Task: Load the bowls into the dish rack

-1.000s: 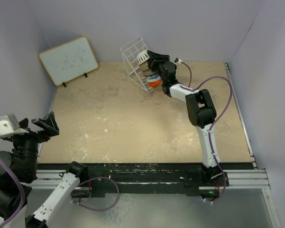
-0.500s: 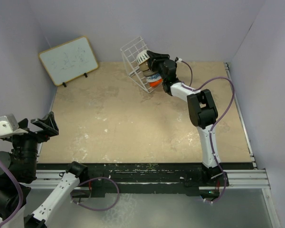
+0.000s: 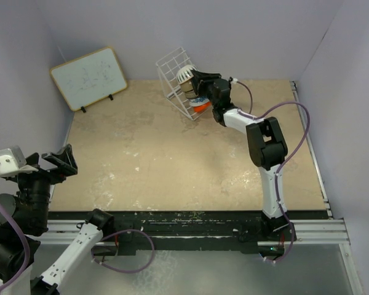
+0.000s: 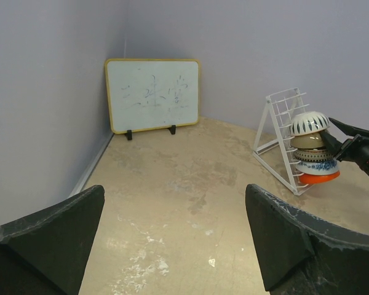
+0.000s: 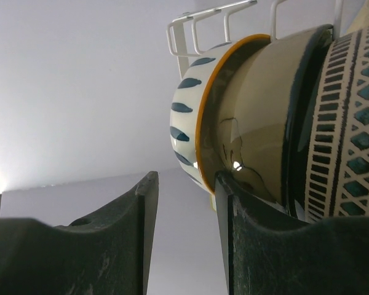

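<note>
One broad beige stone-look worktop (image 3: 172, 153) carries everything, and the overhead view shows no bowl lying loose on it. Against the far left wall leans a wood-framed whiteboard (image 3: 89, 77), no part of the job. Next in size, the white wire dish rack (image 4: 277, 117) stands tilted at the far edge, near the middle, with the bowls stacked on edge against its grid. Top to bottom they are a cream-white bowl with dark blue dashes (image 4: 310, 123), a tan-brown bowl (image 4: 309, 141), a dark-and-cream lattice-patterned bowl, a blue-and-white patterned bowl (image 4: 313, 155) and a glossy orange-red bowl (image 4: 320, 178). Loading therefore looks finished or nearly so, with at most a last seating and a withdrawal left. The right tool (image 5: 184, 184) sits just beside the tan bowl's rim, its fingers slightly parted with only bare wall between them, gripping nothing. The left tool (image 4: 173, 203) hangs well apart at the near left, spread wide and empty.
</note>
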Controlling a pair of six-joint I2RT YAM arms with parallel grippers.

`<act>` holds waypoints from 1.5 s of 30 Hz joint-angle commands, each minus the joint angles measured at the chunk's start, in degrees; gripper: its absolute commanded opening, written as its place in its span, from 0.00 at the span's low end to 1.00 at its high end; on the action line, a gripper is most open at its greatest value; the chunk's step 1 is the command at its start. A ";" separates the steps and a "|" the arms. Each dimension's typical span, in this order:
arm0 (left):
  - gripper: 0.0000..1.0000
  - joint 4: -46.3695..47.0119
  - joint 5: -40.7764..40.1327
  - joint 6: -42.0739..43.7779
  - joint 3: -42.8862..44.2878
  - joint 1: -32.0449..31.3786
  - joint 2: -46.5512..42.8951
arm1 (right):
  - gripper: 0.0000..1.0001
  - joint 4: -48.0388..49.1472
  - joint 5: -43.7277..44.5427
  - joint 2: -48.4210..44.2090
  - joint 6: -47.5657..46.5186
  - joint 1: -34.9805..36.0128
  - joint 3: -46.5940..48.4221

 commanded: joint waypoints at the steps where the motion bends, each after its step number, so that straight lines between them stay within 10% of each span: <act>1: 0.99 0.75 0.10 -1.19 -0.37 -0.36 1.55 | 0.45 -2.10 0.41 -3.90 -1.34 -0.28 -2.87; 20: 0.99 2.03 4.96 -4.19 -1.99 -0.71 6.96 | 0.45 4.19 -0.47 -13.41 -6.27 -2.05 -16.15; 35: 0.99 12.62 26.00 -7.97 -9.23 -0.71 25.07 | 0.48 -15.81 0.24 -34.45 -46.79 -2.05 -21.21; 45: 0.99 6.85 13.20 -22.28 -4.77 -0.70 39.04 | 0.55 -33.78 12.76 -48.32 -67.92 -2.05 -28.11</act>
